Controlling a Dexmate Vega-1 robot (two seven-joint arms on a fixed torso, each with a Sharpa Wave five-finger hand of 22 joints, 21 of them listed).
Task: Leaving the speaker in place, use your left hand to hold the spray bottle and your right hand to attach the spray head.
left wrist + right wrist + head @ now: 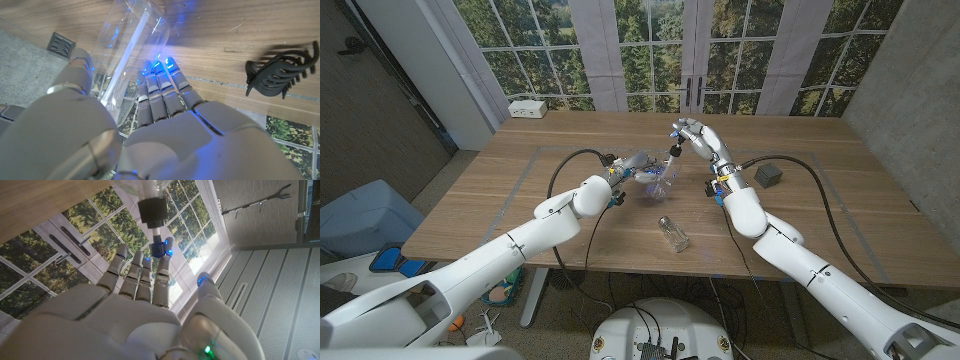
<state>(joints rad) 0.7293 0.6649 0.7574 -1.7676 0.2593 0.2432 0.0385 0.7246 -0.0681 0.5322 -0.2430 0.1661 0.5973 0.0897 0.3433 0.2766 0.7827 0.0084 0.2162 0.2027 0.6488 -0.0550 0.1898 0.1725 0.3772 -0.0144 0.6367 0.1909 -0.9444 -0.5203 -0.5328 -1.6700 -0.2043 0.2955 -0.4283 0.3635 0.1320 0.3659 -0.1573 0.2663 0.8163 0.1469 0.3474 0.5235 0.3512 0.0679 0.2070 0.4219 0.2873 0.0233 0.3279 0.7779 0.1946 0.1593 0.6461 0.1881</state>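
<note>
Head view: left hand [632,168] grips the clear spray bottle [658,180] above the table's [800,215] middle, bottle tilted, neck rising toward the far right. Right hand [698,137] sits just past the neck, fingertips at the black spray head [672,150]. A small glass jar [673,233] lies near the front edge; a dark speaker [768,175] stands toward the right edge.
Left wrist view: fingers [161,92] and thumb wrapped round the bottle [131,50], dip tube visible inside; black hair claw [281,67] lies apart on the wood.
Right wrist view: fingers [139,275] loosely spread, one fingertip touching the spray head's [152,211] stem; whether it truly pinches, I cannot tell.
Key relation: head and neck look roughly in line along the bottle's long axis; the right hand is nearer.
</note>
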